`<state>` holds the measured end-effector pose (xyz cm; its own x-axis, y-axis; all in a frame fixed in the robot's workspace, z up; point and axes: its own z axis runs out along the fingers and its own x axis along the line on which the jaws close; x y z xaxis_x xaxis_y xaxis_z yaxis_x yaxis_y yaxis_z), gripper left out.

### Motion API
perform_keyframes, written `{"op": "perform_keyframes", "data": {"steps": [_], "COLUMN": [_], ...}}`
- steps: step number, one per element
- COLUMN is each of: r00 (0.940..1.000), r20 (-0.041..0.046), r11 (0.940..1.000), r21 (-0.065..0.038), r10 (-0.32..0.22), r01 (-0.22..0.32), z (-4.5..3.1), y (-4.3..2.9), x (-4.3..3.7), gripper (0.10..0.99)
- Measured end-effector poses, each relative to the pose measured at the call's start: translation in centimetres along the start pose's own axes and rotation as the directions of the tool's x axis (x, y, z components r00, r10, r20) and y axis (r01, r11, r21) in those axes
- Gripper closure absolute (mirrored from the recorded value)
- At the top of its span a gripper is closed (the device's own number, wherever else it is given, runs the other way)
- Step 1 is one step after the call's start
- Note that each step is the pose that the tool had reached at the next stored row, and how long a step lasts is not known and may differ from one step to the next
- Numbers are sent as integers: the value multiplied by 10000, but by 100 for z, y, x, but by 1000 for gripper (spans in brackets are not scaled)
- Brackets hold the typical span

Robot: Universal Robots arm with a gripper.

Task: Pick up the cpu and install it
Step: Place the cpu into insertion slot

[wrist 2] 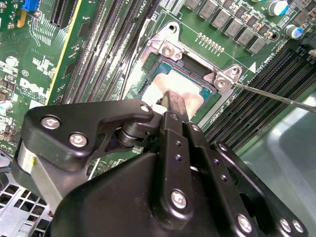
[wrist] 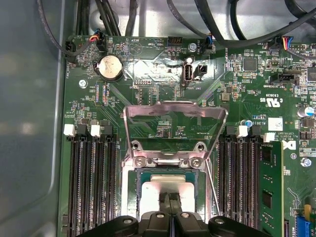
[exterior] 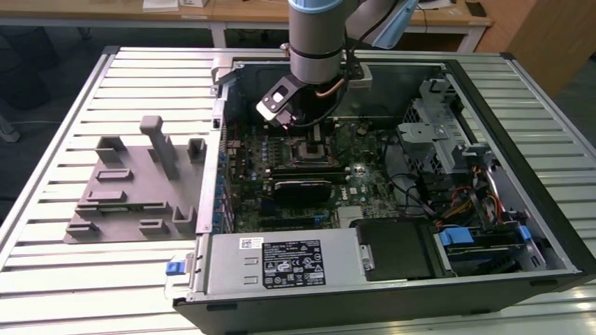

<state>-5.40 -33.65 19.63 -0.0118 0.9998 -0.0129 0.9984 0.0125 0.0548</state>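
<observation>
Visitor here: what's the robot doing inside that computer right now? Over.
Status: gripper shut, tips on the cpu. It lies flat in the socket. Cover plate raised, clear of it.

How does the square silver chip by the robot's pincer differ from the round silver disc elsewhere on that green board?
The cpu is square and flat; the disc, likely a coin battery, is round. The cpu lies in the metal-framed socket with the pincer closed right over it; the disc sits well away from the pincer. The cpu looks bigger than the disc. Both are silvery metal and sit on the motherboard.
</observation>
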Motion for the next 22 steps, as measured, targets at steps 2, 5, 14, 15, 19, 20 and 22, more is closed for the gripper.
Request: {"op": "perform_keyframes", "data": {"steps": [2,5,14,15,19,20,22], "r00": [10000,10000,10000,10000,10000,10000,10000], "r20": [1,-3,24,23,24,23,25], "r11": [10000,10000,10000,10000,10000,10000,10000], "r21": [1,-9,-17,-23,-48,-56,-69], "r10": [0,0,-1,-1,-1,0,-1], "r01": [0,0,1,1,1,1,1], "z": [0,-11,-202,-244,-391,-420,-478], "y": [0,2,12,14,22,24,27], "x": [0,2,-1,-2,-4,-4,-5], "gripper": [980,980,980,980,980,980,980]}}
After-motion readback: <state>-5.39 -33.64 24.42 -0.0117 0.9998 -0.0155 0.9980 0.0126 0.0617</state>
